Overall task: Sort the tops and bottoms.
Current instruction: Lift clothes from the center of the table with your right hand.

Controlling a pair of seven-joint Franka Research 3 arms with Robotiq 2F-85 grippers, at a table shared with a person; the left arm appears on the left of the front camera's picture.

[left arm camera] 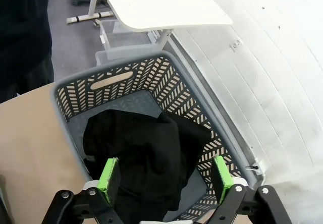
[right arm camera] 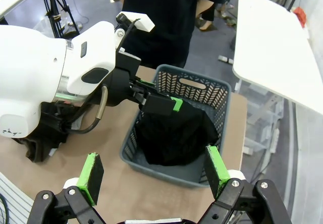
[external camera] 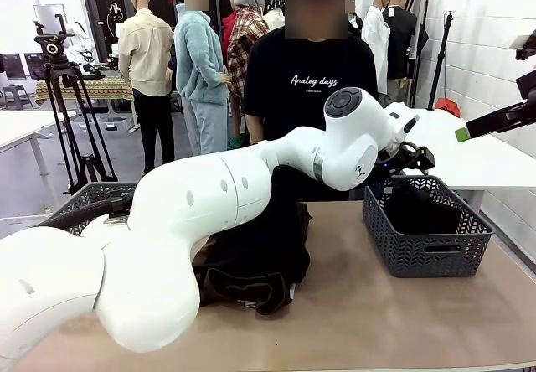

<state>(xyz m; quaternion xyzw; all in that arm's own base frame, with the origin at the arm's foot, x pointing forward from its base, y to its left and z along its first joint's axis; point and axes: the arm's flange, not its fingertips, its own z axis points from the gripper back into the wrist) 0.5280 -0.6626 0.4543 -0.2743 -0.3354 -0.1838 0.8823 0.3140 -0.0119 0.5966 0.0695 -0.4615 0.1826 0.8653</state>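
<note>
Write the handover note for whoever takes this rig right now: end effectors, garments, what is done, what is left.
Left end effector: open, holding nothing, over the grey mesh basket on the robot's right side of the table.
Right end effector: open, holding nothing, raised off to the right.
Done: the black garment lies inside that basket.
Left: the dark brown garment is heaped on the table in front of the person, partly behind the left arm. It probably goes in next.
The second mesh basket stands at the left; its contents are hidden.
</note>
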